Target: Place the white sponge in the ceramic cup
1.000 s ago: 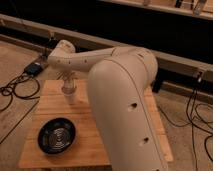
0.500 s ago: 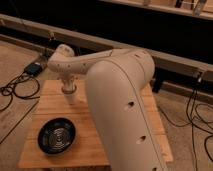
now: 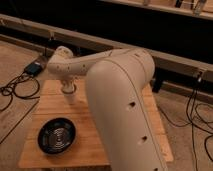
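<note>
My gripper [image 3: 68, 88] hangs from the end of the big white arm over the far left part of the wooden table [image 3: 42, 107], pointing down. A pale cylindrical shape right under it [image 3: 70, 96] looks like the ceramic cup, but I cannot separate it cleanly from the gripper. The white sponge is not in view; it may be hidden by the gripper or the arm.
A wide black ridged bowl [image 3: 56, 135] sits at the table's front left. The arm's thick white link [image 3: 122, 105] covers the table's middle and right. Cables and a small box [image 3: 35, 67] lie on the floor to the left, more cables [image 3: 197, 110] to the right.
The gripper has come down slightly and begun to open: it stays over the same spot, and the arm's thick link has shifted only slightly.
</note>
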{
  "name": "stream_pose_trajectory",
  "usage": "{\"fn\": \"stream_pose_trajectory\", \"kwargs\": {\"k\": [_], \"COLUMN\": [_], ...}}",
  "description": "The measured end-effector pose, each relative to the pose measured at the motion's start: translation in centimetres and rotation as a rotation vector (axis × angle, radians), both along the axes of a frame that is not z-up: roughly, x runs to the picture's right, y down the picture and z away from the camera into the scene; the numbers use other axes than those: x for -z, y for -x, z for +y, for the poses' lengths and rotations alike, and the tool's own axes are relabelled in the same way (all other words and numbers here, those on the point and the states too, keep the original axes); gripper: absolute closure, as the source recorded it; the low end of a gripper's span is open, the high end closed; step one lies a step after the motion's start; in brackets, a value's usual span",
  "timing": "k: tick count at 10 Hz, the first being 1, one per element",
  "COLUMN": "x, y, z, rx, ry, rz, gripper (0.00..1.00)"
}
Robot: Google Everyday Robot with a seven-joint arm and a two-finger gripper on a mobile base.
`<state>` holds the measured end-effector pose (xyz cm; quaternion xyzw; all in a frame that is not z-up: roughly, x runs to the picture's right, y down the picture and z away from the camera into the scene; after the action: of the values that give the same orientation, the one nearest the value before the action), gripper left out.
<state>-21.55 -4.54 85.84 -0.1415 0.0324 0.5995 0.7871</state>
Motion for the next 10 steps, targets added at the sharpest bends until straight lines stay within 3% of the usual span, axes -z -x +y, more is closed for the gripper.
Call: {"fn": "stream_pose_trajectory", "kwargs": {"k": [3,10], "x": [0.28,0.72], "y": [-0.53,-0.67], "z": [0.05,0.45], "rx": [0.007,0.009], "ry": [-0.010,-0.016], "rz": [0.011,0.015], "gripper": [0.29,0.27]}}
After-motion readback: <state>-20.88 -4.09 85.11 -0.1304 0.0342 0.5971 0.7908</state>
